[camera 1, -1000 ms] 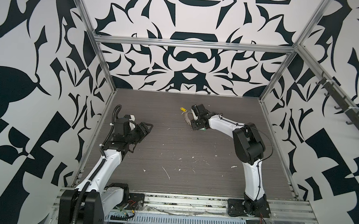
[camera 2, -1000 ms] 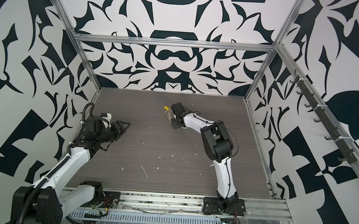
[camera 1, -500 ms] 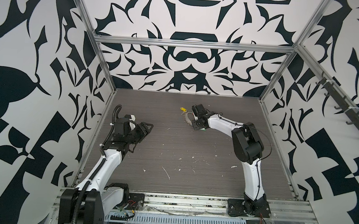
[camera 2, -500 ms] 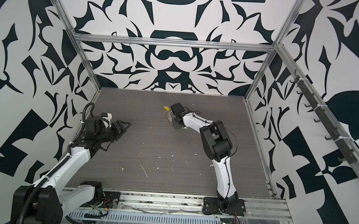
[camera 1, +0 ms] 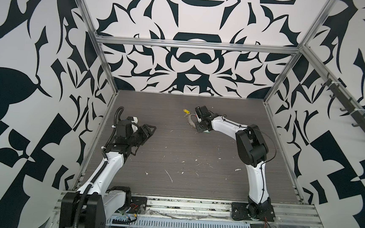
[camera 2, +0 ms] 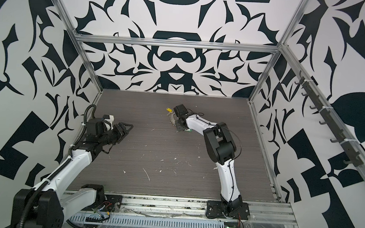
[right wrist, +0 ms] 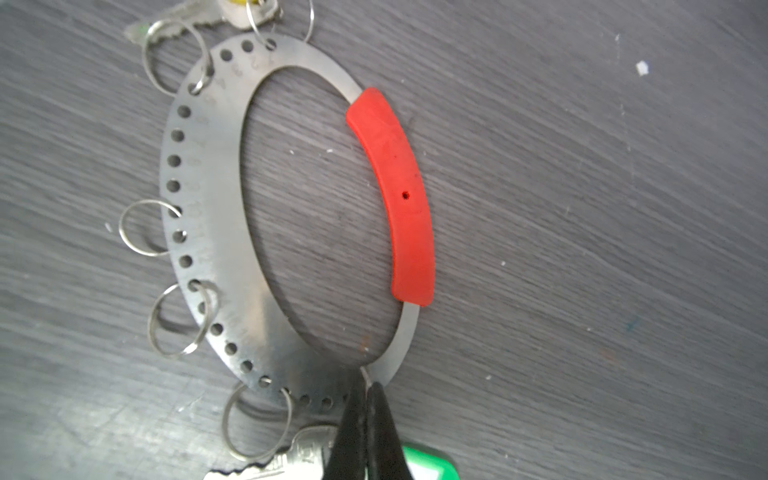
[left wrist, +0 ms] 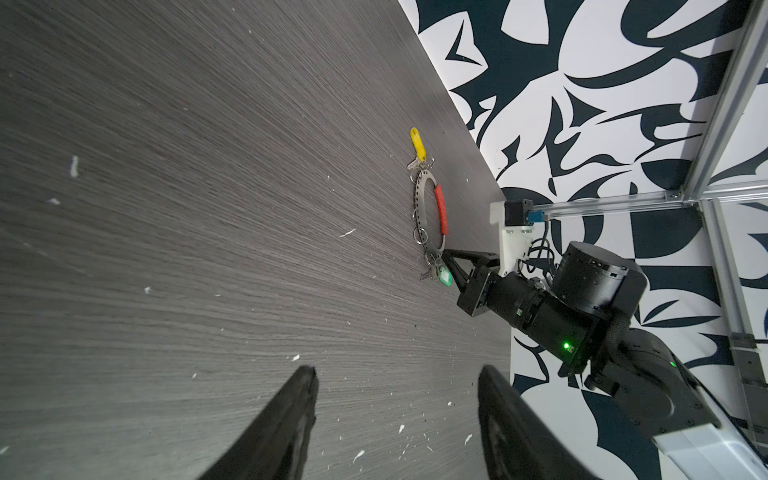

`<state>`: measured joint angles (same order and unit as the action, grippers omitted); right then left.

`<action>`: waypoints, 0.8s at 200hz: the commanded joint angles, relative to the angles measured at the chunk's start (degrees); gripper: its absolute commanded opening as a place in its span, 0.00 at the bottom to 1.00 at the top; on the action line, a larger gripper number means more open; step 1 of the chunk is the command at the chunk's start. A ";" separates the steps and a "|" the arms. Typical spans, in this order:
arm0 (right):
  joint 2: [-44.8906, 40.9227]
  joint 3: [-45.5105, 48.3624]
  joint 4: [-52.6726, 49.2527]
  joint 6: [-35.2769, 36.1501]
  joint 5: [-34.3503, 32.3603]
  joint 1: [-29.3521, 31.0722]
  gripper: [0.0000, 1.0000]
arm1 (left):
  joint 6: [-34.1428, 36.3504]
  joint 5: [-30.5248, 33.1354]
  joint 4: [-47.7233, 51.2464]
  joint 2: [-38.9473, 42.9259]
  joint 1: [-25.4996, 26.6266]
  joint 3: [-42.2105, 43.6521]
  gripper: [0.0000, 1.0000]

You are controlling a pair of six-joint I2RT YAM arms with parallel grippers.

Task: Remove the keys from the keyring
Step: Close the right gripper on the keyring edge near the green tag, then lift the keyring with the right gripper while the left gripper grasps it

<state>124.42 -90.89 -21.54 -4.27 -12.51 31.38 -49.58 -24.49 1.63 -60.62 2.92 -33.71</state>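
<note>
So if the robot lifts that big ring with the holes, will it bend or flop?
The keyring looks like flat metal, so probably stiff. Its wire rings and keys hang loosely, so they'd likely dangle and swing. Thin and shiny, it may slip.

keys (right wrist: 274, 463) (right wrist: 178, 18) 2 | keyring (right wrist: 216, 249) 1 | red sleeve (right wrist: 395, 195) 1 | pincers (left wrist: 397, 374) (right wrist: 365, 390) 2

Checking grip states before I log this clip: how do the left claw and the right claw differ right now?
The left claw is open; the right claw is shut. The left claw holds nothing and hangs over bare table, apart from the keyring; the right claw pinches the keyring's thin rim beside the green-tagged key. Both are black.
</note>
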 commanded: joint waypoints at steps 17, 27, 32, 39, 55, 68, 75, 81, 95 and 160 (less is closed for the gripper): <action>-6.08 3.56 5.21 0.81 3.46 0.03 0.00 | 0.41 -1.15 0.43 1.25 0.16 -0.24 0.69; -7.78 5.12 6.66 1.25 5.04 0.05 0.00 | 0.26 -1.26 0.48 1.99 0.24 -0.43 0.70; -8.81 5.84 7.36 1.51 5.77 0.02 0.00 | 0.14 -1.15 0.48 2.43 0.29 -0.44 0.71; -10.20 6.89 8.15 1.79 6.80 0.08 0.00 | -0.25 -1.06 0.36 3.39 0.41 -0.47 0.71; -14.04 9.72 10.05 2.31 9.32 0.01 0.00 | -1.20 -0.41 -0.59 6.08 1.05 -0.29 0.75; -17.50 12.26 11.77 2.56 11.86 0.01 0.00 | -1.60 0.96 -0.57 8.72 2.03 -0.50 0.79; -19.63 13.79 12.43 2.59 13.00 0.08 0.00 | -1.59 1.76 -0.57 10.15 2.59 -0.77 0.81; -21.22 14.78 13.00 2.44 14.47 0.01 0.00 | -1.64 2.34 -0.57 11.37 3.02 -1.00 0.83; -24.70 16.92 13.44 2.34 17.33 0.09 0.00 | -1.73 2.91 -0.57 13.58 3.71 -1.73 0.89; -38.58 23.06 13.77 0.34 33.25 0.09 0.00 | -4.46 -1.11 -5.79 14.42 4.77 -4.66 0.99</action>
<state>90.91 -69.04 -9.67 -2.90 12.29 31.33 -52.73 -23.79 -0.84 -46.30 7.05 -36.21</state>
